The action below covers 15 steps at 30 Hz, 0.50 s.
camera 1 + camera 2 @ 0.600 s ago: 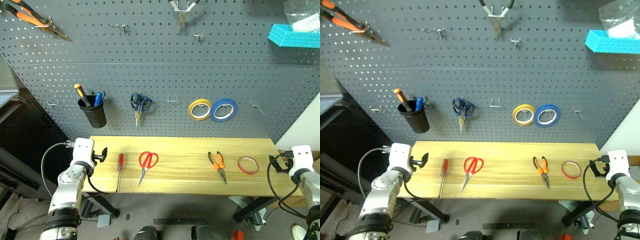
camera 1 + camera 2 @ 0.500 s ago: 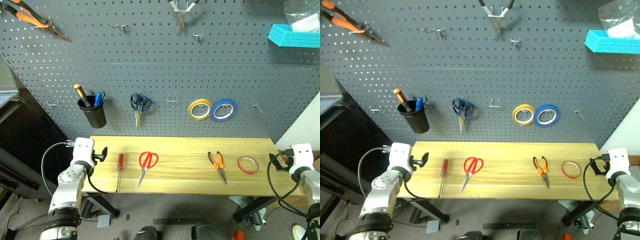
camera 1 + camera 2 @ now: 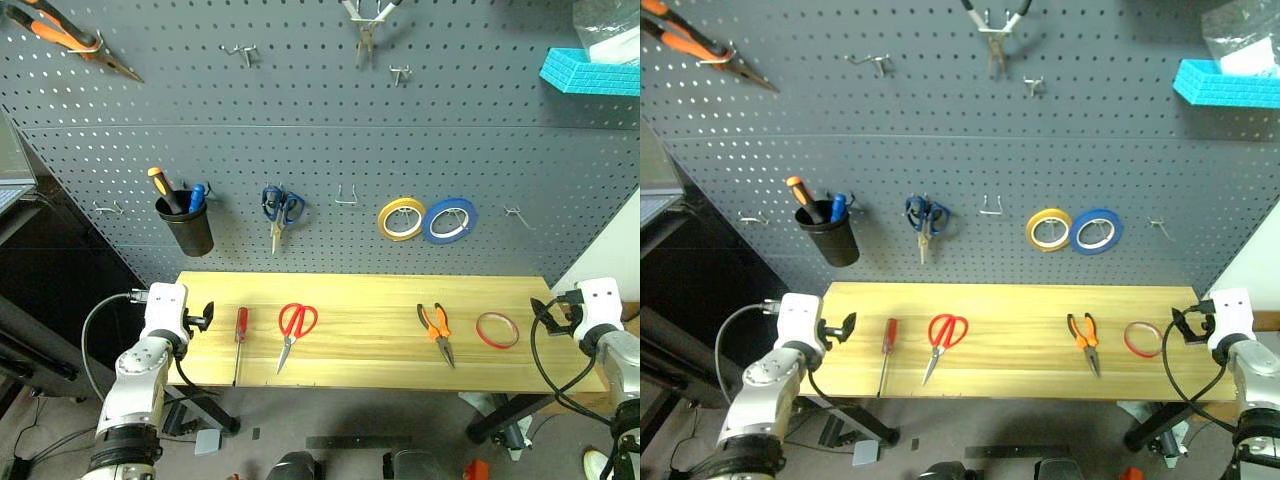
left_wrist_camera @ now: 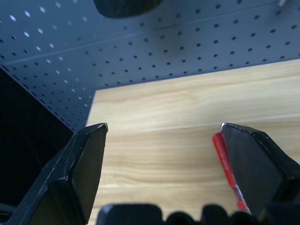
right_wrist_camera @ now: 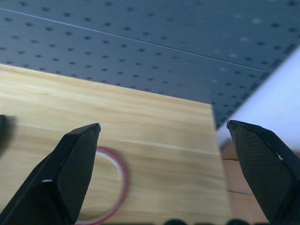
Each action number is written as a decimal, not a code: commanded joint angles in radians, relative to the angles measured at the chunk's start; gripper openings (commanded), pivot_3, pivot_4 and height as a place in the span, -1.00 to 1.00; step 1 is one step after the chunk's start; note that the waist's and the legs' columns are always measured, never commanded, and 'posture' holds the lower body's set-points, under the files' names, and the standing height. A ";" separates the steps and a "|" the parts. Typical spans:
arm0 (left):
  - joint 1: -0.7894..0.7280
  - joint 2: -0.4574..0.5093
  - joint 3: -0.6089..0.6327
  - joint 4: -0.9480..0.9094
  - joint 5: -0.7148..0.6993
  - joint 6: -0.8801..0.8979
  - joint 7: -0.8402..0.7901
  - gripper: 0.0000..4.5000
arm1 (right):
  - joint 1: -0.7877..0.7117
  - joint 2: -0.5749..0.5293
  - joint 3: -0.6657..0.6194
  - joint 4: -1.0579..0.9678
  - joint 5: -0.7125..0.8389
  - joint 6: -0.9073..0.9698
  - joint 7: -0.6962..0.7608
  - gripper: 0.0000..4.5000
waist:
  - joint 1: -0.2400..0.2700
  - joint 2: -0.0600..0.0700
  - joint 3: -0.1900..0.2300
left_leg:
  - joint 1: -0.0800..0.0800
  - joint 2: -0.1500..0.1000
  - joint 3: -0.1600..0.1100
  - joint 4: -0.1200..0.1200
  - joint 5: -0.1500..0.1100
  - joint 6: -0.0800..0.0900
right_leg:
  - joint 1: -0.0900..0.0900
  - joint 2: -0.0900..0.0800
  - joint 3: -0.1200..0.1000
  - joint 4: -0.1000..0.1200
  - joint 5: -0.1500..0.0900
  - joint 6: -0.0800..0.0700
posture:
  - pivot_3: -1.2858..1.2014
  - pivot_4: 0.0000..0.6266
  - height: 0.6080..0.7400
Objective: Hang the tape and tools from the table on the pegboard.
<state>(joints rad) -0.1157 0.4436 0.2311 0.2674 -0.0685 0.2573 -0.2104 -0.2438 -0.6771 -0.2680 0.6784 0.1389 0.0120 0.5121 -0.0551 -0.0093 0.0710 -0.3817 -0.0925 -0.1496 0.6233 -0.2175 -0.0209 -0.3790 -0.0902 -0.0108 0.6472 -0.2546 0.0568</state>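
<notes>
Since the earlier frames the right gripper (image 3: 543, 313) has edged in toward the tape (image 3: 496, 330), while nothing on the table (image 3: 370, 360) has shifted. That thin red ring lies flat near the table's right end, untouched, with the gripper over the table's right edge and close beside it; in the right wrist view its fingers (image 5: 75, 168) stand spread wide with nothing between them, and the ring shows partly past one of them. Further left on the table lie the pliers (image 3: 434, 331), then the red-handled scissors (image 3: 293, 328), then the small red-handled screwdriver (image 3: 239, 335) near the left end. The left gripper (image 3: 203, 315) hangs at the table's left edge, jaws apart and empty, the screwdriver just beside it. Behind the table rises the pegboard (image 3: 330, 150), with a yellow tape roll (image 3: 401, 218) and a blue tape roll (image 3: 448, 220) already hung and a bare hook (image 3: 514, 215) to their right. By my reading this is the approach for the first pick, likely the tape; next the right gripper must come over the ring's rim, close on it and lift it to a free hook.
</notes>
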 commanded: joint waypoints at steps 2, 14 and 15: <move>0.002 -0.029 -0.033 -0.148 -0.020 0.142 -0.009 0.85 | 0.043 0.003 0.032 -0.197 0.033 0.140 0.064 1.00 | 0.002 0.000 0.014 | -0.001 0.000 -0.001 0.001 0.000 0.000 | 0.000 0.000 0.000 0.000 0.000 0.000 | -0.04 -0.71 1.00; -0.078 0.082 -0.335 -0.464 -0.073 0.242 -0.415 0.85 | 0.010 0.045 0.103 -0.371 0.034 0.403 0.070 1.00 | -0.001 0.002 0.128 | -0.015 0.001 0.004 0.002 0.000 0.001 | -0.013 0.000 0.001 0.000 0.004 -0.005 | -0.08 -0.18 1.00; -0.093 0.087 -0.356 -0.480 -0.079 0.248 -0.444 0.85 | -0.002 0.044 0.115 -0.359 0.026 0.406 0.072 1.00 | -0.001 0.002 0.134 | -0.017 0.001 0.005 0.002 -0.001 0.002 | -0.016 0.000 0.001 0.000 0.004 -0.005 | -0.08 -0.14 1.00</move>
<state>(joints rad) -0.1929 0.5152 -0.0984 -0.1556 -0.1260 0.5030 -0.6022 -0.2291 -0.6246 -0.1572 0.3339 0.1755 0.4079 0.5847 -0.0565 -0.0075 0.2052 -0.3990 -0.0917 -0.1432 0.6253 -0.2185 -0.0184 -0.3957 -0.0908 -0.0092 0.6471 -0.2503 0.0517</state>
